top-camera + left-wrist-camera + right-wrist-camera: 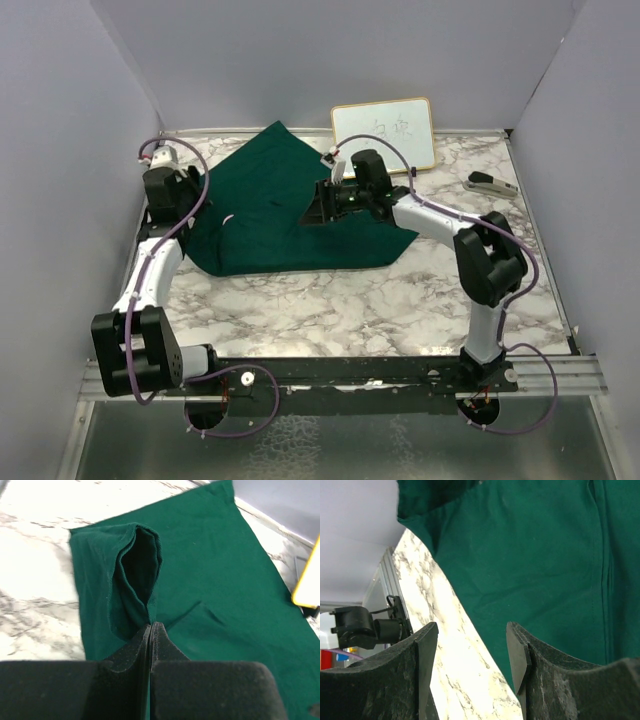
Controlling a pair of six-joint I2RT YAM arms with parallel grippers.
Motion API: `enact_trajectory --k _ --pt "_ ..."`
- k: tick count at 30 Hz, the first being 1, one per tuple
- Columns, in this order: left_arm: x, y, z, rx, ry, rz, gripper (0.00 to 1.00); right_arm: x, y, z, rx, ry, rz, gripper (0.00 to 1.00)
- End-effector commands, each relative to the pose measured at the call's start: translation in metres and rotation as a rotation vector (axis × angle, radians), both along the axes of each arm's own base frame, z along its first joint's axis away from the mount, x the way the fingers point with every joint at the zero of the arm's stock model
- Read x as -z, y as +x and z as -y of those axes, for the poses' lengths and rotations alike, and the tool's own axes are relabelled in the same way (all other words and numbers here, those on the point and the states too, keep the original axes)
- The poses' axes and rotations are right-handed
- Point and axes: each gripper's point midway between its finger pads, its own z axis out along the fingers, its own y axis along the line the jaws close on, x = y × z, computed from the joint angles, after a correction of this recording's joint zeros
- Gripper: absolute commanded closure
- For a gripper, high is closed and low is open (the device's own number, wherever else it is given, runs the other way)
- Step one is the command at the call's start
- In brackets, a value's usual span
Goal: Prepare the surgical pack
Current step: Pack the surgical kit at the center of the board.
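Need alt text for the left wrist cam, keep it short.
The left gripper is shut, pinching a raised, hollow fold of the dark green cloth. The rest of the cloth lies flat on the white marble table, and the corner of a yellow-framed whiteboard shows at the right edge.

Dark green cloth sheet (pixel 280 205), folded over, left edge lifted, on marble table (pixel 400 300)

Plain pale grey walls (pixel 300 60) close off the top and both sides of the frame. A white marble-patterned surface (pixel 350 300) (grey veins throughout) fills the middle, evenly lit, with a metal rail (pixel 560 375) along the bottom.
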Motion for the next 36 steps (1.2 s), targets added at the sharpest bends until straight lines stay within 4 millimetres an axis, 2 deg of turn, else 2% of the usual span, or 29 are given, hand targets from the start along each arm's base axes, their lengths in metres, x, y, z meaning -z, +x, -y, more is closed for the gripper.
enact_trajectory --k 1,7,12,17,22,30,36 --pt "-0.009 0.011 0.033 0.08 0.038 0.008 1.0 0.012 -0.002 -0.021 -0.055 0.022 -0.05 0.43" --pt "-0.012 0.013 0.082 0.19 0.086 0.013 1.0 0.023 0.002 -0.028 -0.037 0.024 -0.086 0.43" --pt "0.005 0.001 0.117 0.277 0.135 -0.02 1.0 0.032 0.021 -0.024 0.093 -0.013 -0.1 0.43" --pt "0.019 -0.006 0.134 0.343 0.159 -0.038 1.0 0.052 0.039 -0.018 0.169 -0.042 -0.126 0.44" --pt "0.028 -0.01 0.157 0.418 0.154 -0.045 1.0 0.062 0.049 -0.015 0.187 -0.058 -0.14 0.45" --pt "0.054 -0.016 0.192 0.517 0.141 -0.098 1.0 0.065 0.054 -0.015 0.188 -0.057 -0.144 0.45" --pt "0.068 -0.022 0.211 0.568 0.13 -0.121 1.0 0.065 0.055 -0.016 0.186 -0.047 -0.152 0.45"
